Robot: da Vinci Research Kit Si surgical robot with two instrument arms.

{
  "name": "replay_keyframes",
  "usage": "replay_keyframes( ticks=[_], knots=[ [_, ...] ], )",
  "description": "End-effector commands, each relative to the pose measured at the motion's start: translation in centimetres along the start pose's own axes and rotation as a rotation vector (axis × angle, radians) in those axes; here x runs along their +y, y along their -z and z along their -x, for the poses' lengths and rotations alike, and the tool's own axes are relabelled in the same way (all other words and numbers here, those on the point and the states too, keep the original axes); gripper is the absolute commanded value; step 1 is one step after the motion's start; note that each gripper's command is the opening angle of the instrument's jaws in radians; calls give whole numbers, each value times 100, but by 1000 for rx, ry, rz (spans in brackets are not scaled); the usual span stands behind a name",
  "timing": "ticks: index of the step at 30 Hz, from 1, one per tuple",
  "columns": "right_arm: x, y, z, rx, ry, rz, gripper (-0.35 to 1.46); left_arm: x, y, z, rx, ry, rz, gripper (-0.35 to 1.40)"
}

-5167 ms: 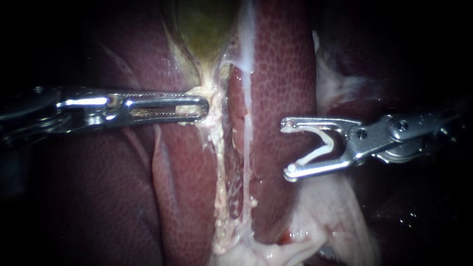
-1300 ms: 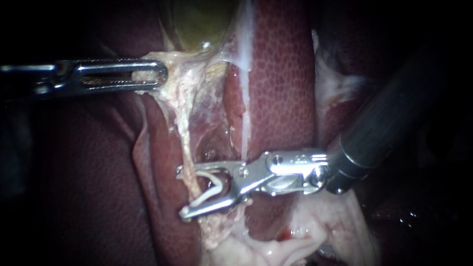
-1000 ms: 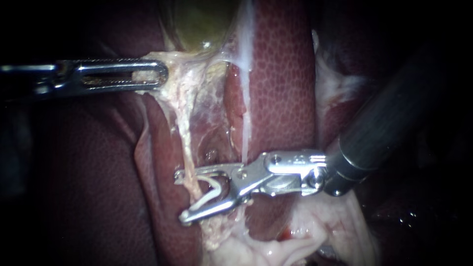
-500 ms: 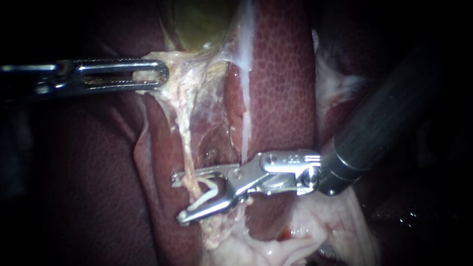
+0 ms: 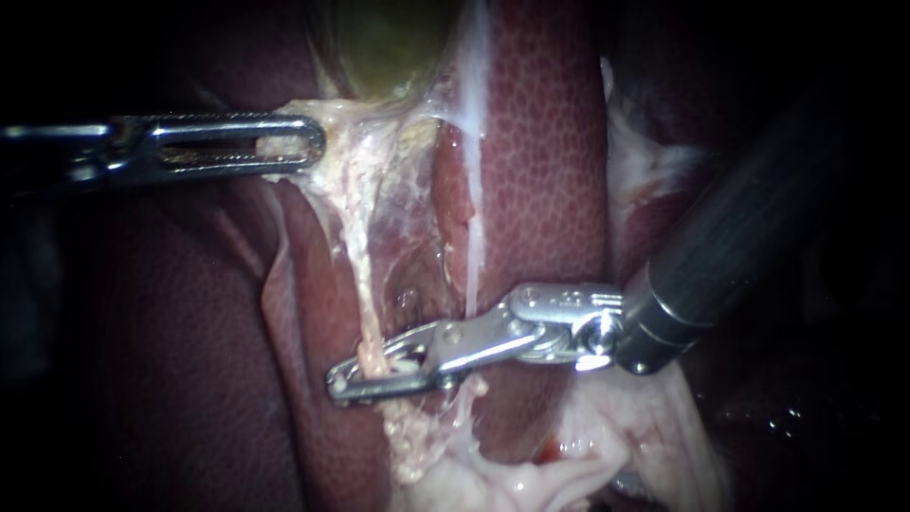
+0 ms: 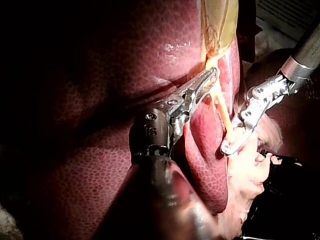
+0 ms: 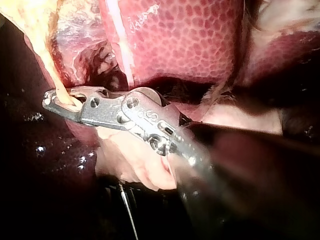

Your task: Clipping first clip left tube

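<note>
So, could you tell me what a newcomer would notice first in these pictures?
Probably the shiny right instrument, low in the endoscope view's middle, clamped across a thin pale tube. Then the left instrument, upper left, gripping pale tissue just below the greenish gallbladder, with mottled red liver around.

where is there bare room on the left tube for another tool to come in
Bare: the left tube between the left tool, shut on pale tissue below the gallbladder, and the right tool, shut on it; also the thin film between tube and liver. Crowded: at both tools and the lumpy tissue below the right one.
</note>
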Motion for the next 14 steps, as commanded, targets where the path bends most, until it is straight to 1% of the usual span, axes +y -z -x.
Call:
replay_keyframes(
  ticks=[1,14],
  knots=[
    [-1,-1,0,0,-1,-1,-35,0,0,0,0,0,0,-35],
    [-1,-1,1,0,-6,-2,-35,0,0,0,0,0,0,-35]
  ],
)
